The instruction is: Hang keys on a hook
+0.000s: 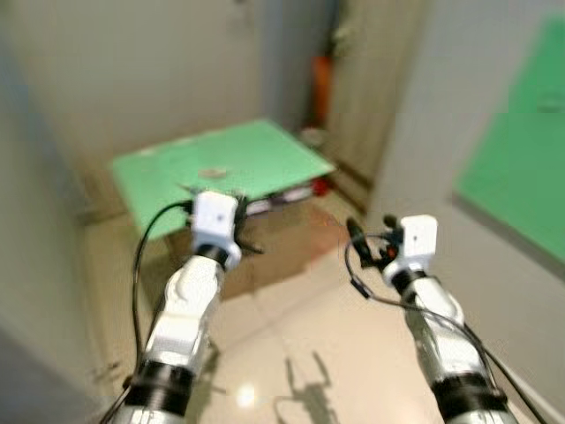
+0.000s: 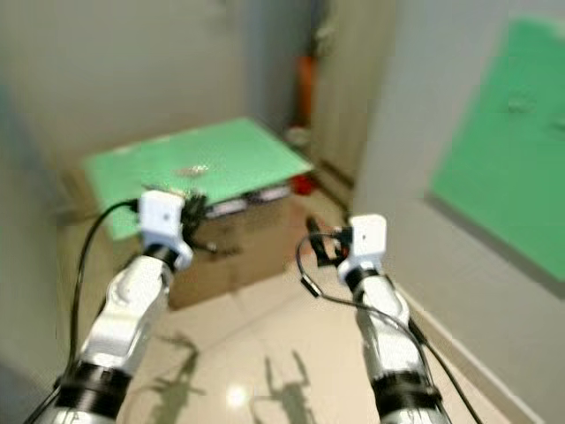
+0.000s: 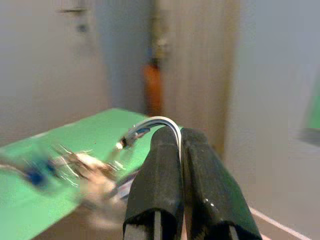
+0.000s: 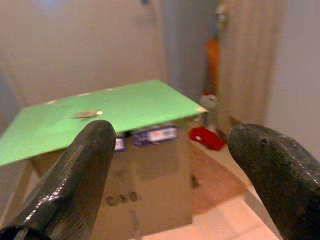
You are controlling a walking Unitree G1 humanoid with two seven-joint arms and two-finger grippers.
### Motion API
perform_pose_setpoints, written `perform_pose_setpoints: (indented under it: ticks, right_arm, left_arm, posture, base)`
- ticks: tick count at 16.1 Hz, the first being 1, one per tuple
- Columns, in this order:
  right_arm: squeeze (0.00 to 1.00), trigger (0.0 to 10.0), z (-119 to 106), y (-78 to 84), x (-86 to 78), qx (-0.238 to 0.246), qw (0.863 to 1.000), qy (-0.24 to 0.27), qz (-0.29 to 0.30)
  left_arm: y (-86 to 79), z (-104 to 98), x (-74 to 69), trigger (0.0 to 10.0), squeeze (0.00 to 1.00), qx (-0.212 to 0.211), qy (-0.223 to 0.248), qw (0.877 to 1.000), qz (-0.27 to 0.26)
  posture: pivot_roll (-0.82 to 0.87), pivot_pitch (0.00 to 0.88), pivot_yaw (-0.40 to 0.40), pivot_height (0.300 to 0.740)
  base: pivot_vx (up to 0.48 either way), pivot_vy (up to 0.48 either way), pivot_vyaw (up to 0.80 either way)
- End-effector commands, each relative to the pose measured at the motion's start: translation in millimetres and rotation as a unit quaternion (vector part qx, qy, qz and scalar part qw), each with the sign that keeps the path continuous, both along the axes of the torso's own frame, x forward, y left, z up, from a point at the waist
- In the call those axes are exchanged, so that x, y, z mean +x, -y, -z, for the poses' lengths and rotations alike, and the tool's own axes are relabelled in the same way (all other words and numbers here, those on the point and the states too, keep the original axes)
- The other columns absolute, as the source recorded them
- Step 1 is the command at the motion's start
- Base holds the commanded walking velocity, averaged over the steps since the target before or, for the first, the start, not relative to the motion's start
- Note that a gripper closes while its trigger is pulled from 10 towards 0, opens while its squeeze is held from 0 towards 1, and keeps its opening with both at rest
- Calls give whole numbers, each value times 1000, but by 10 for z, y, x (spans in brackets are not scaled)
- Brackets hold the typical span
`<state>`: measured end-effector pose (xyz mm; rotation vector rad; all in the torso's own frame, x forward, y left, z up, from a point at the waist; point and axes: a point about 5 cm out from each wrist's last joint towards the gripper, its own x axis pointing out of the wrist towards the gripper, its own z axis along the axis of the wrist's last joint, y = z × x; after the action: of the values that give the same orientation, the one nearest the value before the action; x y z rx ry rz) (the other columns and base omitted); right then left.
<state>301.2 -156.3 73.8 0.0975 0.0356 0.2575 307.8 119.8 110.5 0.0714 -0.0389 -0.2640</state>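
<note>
Your left hand is clamped on the key ring, keys dangling blurred (motion smear) over the green desk. Your right hand is spread wide with nothing in it, raised beside the left. A small object lies on the desk top.

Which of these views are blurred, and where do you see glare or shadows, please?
Both eye views are smeared throughout, with a bright glare spot and arm shadows on the glossy floor; in the left wrist view the keys are streaked while the left pincer stays sharp; the right wrist view is soft, but its right pincer is fairly sharp at close range.
</note>
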Motion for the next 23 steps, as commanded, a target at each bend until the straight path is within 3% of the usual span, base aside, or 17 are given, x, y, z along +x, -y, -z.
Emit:
perform_pose_setpoints:
  ticks: [1, 14, 23]
  right_arm:
    - [0, 10000, -47, -16, 24, 2, 1000, 4, -4]
    - [0, 10000, -12, 36, 7, 3, 1000, -8, 0]
    - [0, 10000, 7, 1, -4, 4, 1000, -10, 0]
  left_arm:
    - [6, 36, 13, 0, 0, 12, -10, 1000, 6]
    - [39, -5, 90, 0, 0, 21, -9, 999, 32]
    - [81, -15, 95, 0, 0, 34, -10, 998, 60]
  posture:
    - [-15, 0, 29, 740]
    - [-27, 0, 40, 740]
    - [-27, 0, 50, 740]
  base:
    - [0, 0, -569]
    - [0, 0, -553]
    - [0, 451, -535]
